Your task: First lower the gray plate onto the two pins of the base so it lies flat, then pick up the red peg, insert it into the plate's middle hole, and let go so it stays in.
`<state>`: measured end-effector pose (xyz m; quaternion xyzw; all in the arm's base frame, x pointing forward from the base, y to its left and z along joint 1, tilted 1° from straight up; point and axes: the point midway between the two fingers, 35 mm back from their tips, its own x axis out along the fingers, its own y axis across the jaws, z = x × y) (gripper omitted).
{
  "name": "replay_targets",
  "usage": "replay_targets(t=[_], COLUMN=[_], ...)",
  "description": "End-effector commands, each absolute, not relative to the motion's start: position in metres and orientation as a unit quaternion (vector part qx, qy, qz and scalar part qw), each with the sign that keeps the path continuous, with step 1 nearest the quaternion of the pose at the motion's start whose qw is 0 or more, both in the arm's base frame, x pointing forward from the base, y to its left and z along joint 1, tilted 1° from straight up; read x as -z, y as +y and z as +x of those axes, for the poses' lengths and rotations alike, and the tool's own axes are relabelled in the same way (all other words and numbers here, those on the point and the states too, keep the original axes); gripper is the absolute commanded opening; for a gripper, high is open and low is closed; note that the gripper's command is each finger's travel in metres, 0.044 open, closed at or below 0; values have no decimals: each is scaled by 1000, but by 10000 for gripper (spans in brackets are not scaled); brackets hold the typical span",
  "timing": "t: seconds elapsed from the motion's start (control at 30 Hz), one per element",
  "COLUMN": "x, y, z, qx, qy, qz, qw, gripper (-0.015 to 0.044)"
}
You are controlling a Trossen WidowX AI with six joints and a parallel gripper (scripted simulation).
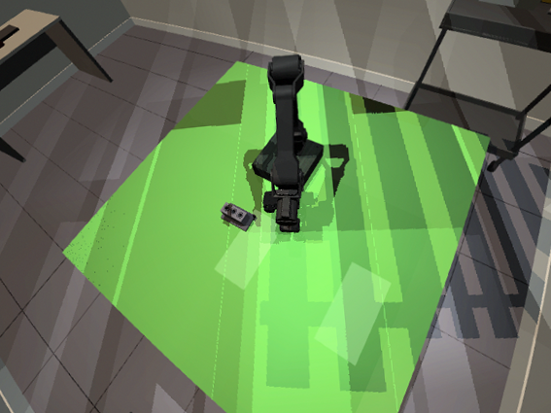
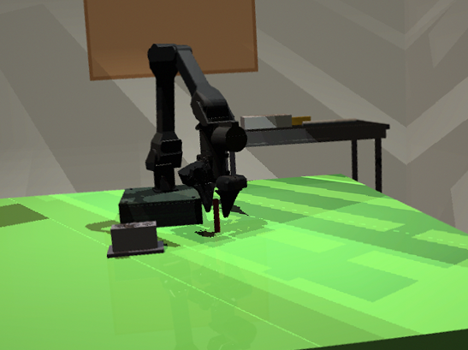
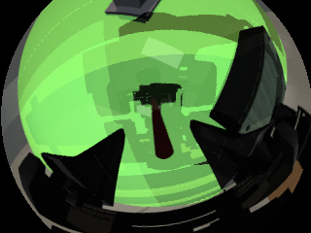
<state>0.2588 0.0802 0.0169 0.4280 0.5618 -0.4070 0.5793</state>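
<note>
Plate [image 1: 234, 213] [image 2: 133, 236] looks seated on base [image 1: 245, 225] [image 2: 135, 250], off to one side of the pincer [image 1: 288, 228] [image 2: 217, 213] [image 3: 157, 125]; pins n/v, so step 1 prob. done. Red peg [image 2: 217, 216] [image 3: 162, 133] upright betw. the spread fingers, ungripped. Left: grip, carry, insert in mid. hole, release.

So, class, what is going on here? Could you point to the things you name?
A black robot arm has its open two-fingered gripper [image 1: 287, 225] [image 2: 217, 212] [image 3: 157, 127] around a thin red peg [image 2: 217, 217] [image 3: 162, 133] standing on the green tabletop [image 1: 158, 245] [image 2: 53, 300] [image 3: 58, 87], apparently about to grasp it. The gray block-shaped base [image 1: 231, 220] [image 3: 132, 9] sits nearby, seemingly with its plate already on.
</note>
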Motion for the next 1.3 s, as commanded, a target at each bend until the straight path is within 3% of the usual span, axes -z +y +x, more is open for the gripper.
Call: replay_targets(t=[0.0,0.27,0.5,1.27], x=[-15,-15,-15,-71], y=[80,80,80,81], z=[257,257,257,261], qx=[408,408,408,408], qy=[562,562,562,562], qz=[428,428,428,428], qw=[578,578,578,578], gripper=[256,46,0,0])
